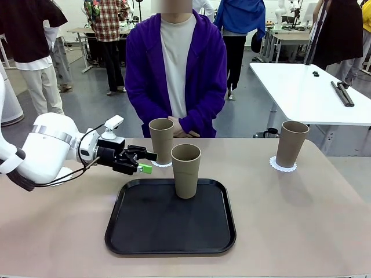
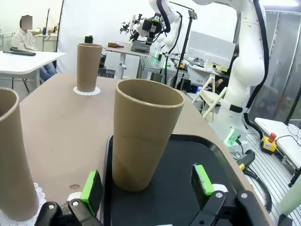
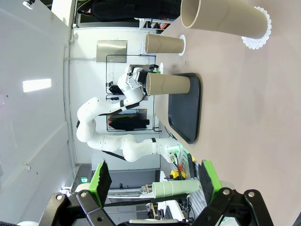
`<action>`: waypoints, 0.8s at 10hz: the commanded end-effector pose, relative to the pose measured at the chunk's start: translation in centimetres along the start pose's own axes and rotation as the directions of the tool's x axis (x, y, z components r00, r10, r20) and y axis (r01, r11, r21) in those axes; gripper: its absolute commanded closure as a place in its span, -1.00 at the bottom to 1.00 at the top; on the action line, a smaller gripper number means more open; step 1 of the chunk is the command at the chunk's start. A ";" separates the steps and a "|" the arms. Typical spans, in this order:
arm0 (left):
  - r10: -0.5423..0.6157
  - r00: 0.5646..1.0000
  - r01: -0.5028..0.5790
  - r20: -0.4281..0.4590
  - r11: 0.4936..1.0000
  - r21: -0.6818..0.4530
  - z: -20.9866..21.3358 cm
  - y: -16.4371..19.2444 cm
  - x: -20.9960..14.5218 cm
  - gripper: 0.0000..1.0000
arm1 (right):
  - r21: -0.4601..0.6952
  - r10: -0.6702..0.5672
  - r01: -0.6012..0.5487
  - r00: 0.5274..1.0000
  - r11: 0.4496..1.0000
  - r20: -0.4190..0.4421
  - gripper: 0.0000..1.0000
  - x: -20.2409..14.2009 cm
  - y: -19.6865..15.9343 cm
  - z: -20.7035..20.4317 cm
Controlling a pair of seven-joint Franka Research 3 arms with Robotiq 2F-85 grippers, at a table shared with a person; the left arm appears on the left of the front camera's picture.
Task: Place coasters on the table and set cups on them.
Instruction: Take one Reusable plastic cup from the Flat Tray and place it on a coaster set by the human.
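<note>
Your left gripper (image 1: pixel 141 162) stands wide open, green pads (image 2: pixel 92 191) flanking the tray's cup (image 1: pixel 186 170), lined up to grasp. Right gripper (image 3: pixel 155 181) gapes empty. Two cups (image 1: pixel 162 141) already sit on coasters (image 1: pixel 283 164) farther back.

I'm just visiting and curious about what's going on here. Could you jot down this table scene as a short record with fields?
cups on coasters: two, one far cup near the person, one right cup
coasters seen: under far cup, under right cup, an empty one by the left arm
cup not yet placed: third cup, upright on the black tray
left gripper: open, beside the third cup, not touching it
right gripper: open, holding nothing
table: beige
person: at the far side
</note>
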State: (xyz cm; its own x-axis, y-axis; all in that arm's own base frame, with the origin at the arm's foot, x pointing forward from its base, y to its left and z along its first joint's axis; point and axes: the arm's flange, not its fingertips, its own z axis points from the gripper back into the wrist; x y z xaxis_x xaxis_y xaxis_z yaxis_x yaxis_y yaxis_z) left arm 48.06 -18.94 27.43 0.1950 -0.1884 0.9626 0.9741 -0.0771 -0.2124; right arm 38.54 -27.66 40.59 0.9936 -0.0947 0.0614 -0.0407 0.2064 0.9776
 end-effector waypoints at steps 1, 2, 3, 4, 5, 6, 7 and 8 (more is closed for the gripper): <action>-0.045 0.997 0.046 0.065 0.999 -0.011 -0.5 0.8 -0.9 -1.00 | 0.002 -0.002 0.002 1.000 1.000 0.007 -1.00 0.1 0.1 0.0; -0.057 0.996 0.058 0.063 0.998 -0.008 -1.0 1.0 -1.3 -1.00 | 0.002 -0.002 0.002 1.000 1.000 0.007 -1.00 0.1 0.1 0.0; -0.066 0.995 0.067 0.072 0.998 -0.008 -1.4 1.2 -1.4 -1.00 | 0.002 -0.002 0.002 1.000 1.000 0.007 -1.00 0.1 0.1 0.0; -0.079 0.994 0.081 0.081 0.997 -0.012 -1.9 1.5 -1.3 -1.00 | 0.002 -0.002 0.002 1.000 1.000 0.007 -1.00 0.1 0.1 0.0; -0.098 0.991 0.100 0.086 0.995 -0.020 -2.7 1.7 -1.4 -1.00 | 0.002 -0.002 0.002 1.000 1.000 0.007 -1.00 0.1 0.1 0.0; -0.108 0.991 0.110 0.085 0.994 -0.024 -3.5 2.0 -1.4 -1.00 | 0.002 -0.002 0.002 1.000 1.000 0.007 -1.00 0.1 0.1 0.0; -0.109 0.991 0.112 0.080 0.993 -0.034 -4.3 2.3 -1.4 -1.00 | 0.002 -0.002 0.002 1.000 1.000 0.007 -1.00 0.1 0.1 0.0; -0.111 0.991 0.115 0.073 0.992 -0.045 -5.1 2.4 -1.5 -1.00 | 0.002 -0.002 0.002 1.000 1.000 0.007 -1.00 0.1 0.1 0.0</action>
State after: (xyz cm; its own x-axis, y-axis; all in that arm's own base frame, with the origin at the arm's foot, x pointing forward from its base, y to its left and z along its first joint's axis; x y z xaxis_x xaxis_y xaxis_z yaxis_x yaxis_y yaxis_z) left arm 49.13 -22.97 25.22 0.1273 -0.1229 0.9842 0.9783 -0.1481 -0.1451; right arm 38.54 -27.66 40.59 0.9936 -0.0947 0.0613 -0.0407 0.2063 0.9776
